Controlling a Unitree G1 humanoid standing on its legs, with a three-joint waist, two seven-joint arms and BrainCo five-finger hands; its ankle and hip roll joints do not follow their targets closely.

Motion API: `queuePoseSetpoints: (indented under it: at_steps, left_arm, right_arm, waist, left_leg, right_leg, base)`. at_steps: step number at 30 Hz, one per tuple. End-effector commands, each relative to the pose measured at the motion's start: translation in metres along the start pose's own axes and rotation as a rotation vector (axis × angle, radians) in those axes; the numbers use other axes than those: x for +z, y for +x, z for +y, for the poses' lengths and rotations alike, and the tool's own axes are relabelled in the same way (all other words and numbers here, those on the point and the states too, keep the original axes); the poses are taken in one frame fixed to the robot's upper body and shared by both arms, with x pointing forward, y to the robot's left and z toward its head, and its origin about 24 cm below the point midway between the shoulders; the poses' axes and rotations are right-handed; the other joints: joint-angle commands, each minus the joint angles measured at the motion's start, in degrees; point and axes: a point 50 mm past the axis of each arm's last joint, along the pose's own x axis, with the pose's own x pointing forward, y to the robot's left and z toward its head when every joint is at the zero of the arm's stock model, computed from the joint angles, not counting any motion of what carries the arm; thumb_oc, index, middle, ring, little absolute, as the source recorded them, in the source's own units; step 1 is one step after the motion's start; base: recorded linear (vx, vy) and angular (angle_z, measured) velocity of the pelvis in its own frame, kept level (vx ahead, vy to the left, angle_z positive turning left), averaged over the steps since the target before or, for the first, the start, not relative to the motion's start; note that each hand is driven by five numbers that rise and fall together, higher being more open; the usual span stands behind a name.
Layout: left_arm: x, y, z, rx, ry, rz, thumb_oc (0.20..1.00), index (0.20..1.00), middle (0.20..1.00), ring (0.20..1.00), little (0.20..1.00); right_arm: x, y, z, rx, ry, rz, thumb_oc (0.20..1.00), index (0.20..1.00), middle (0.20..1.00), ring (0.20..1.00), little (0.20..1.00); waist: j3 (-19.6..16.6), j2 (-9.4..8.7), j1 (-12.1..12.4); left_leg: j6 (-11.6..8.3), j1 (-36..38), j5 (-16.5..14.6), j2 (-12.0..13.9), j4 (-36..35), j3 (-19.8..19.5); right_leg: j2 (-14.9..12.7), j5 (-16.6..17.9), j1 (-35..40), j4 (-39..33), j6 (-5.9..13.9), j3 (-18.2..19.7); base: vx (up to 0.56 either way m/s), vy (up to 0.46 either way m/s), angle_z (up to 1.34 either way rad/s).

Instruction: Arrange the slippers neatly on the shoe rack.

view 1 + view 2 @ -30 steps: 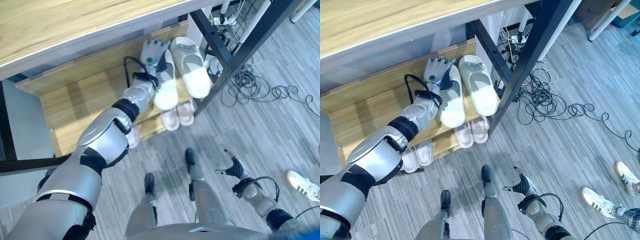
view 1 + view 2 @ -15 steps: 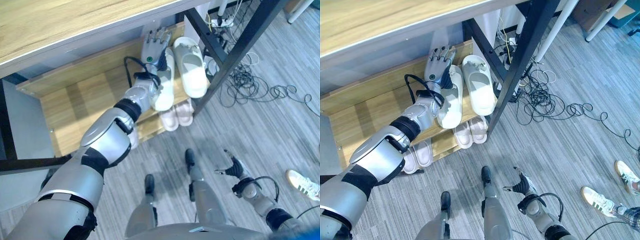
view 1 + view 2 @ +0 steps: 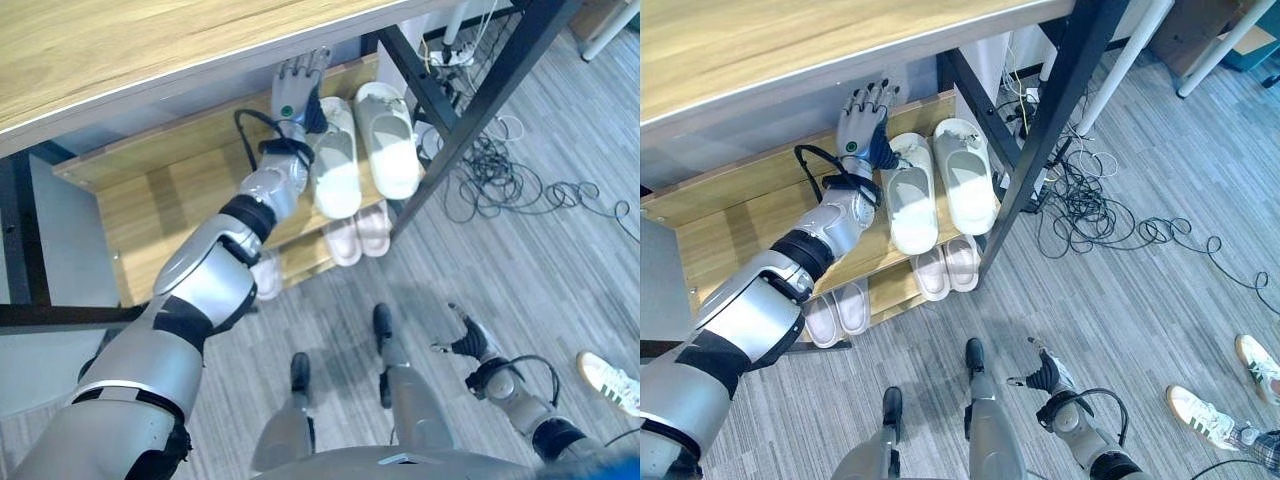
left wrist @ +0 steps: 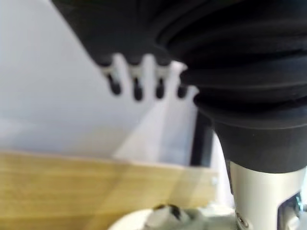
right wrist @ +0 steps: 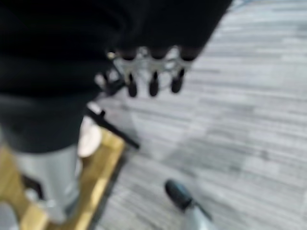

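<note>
- A tangle of black cables (image 3: 1110, 215) on the grey plank floor (image 3: 1160, 320).
- White sneakers (image 3: 1205, 415), a person's, at the floor's right edge.
- A power strip (image 3: 447, 58) behind the black frame post (image 3: 1050, 110).

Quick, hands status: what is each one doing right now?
Left hand: open, fingers straight, holding nothing, beside the white slippers on the rack's upper shelf.
Right hand: open, relaxed, holding nothing, low over the floor.

Robot body, itemised. Left arm (image 3: 200, 285): silver-grey rounded shells, black bands at joints. Left hand (image 3: 290, 85): silver back w/ small green dot, silver fingers (image 4: 136, 86), dk tips. Ribbed cover (image 4: 249, 96): black, bellows-type, at base of silver thumb w/ screw. Right hand (image 3: 465, 335): same build; black cable loop at wrist.
</note>
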Motion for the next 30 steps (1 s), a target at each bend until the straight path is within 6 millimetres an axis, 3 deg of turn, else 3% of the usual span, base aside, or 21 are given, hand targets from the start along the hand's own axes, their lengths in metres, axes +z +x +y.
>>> queuePoseSetpoints:
  at_steps: [1,8,15,20,25,30]
  left_arm:
    - [-0.013,0.011,0.031,0.133,-0.046,0.021,1.000,1.000,1.000,1.000,1.000]
    - [-0.050,-0.015,0.023,0.113,-0.056,0.102,1.000,1.000,1.000,1.000,1.000]
    - [-0.072,-0.043,0.006,0.050,-0.020,0.137,1.000,1.000,1.000,1.000,1.000]
    - [-0.071,-0.054,-0.004,0.007,-0.034,0.135,1.000,1.000,1.000,1.000,1.000]
    - [-0.046,-0.069,-0.026,-0.066,-0.147,0.096,1.000,1.000,1.000,1.000,1.000]
    - [-0.037,-0.075,-0.037,-0.110,-0.151,0.079,1.000,1.000,1.000,1.000,1.000]
  right_arm:
    - [0.005,0.002,-0.005,-0.026,0.028,-0.020,1.000,1.000,1.000,1.000,1.000]
    - [-0.003,-0.004,0.000,-0.015,0.049,0.010,1.000,1.000,1.000,1.000,1.000]
    - [-0.004,-0.006,0.003,-0.012,0.067,0.020,1.000,1.000,1.000,1.000,1.000]
    - [-0.004,-0.005,0.003,-0.018,0.067,0.018,1.000,1.000,1.000,1.000,1.000]
    - [-0.003,-0.005,0.004,-0.022,0.081,0.025,1.000,1.000,1.000,1.000,1.000]
    - [0.001,-0.002,0.003,-0.025,0.079,0.013,1.000,1.000,1.000,1.000,1.000]
  waist:
    - [3.42,3.36,1.25]
    - [3.01,3.10,2.40]
    - [3.03,2.89,3.21]
    - [3.25,2.77,3.49]
    - [3.27,2.83,3.75]
    - [3.23,3.01,3.74]
  left_leg:
    - [1.83,-7.51,2.07,-0.06,0.25,-0.20]
    - [1.80,-7.09,2.04,-0.02,0.25,-0.34]
    - [1.73,-7.22,2.26,0.10,0.25,-0.84]
    - [1.74,-7.46,2.39,0.02,0.25,-0.96]
    - [1.82,-7.42,2.36,-0.11,0.25,-1.08]
    - [1.91,-7.32,2.40,-0.17,0.25,-0.94]
  right_leg:
    - [-0.12,-11.01,5.72,2.56,3.89,-2.78]
    - [0.00,-11.26,6.44,2.61,3.69,-3.21]
    - [-0.01,-11.23,6.50,2.60,3.50,-3.53]
    - [0.07,-11.15,6.30,2.57,3.39,-3.57]
    - [0.00,-11.20,6.47,2.67,3.34,-3.71]
    - [-0.12,-11.15,6.38,2.75,3.34,-3.43]
  base:
    - [0.00,0.000,0.00]
    - [-0.01,-0.006,0.08]
    - [-0.01,-0.001,0.02]
    - [0.00,0.000,0.00]
    - [0.00,0.000,0.00]
    - [0.00,0.000,0.00]
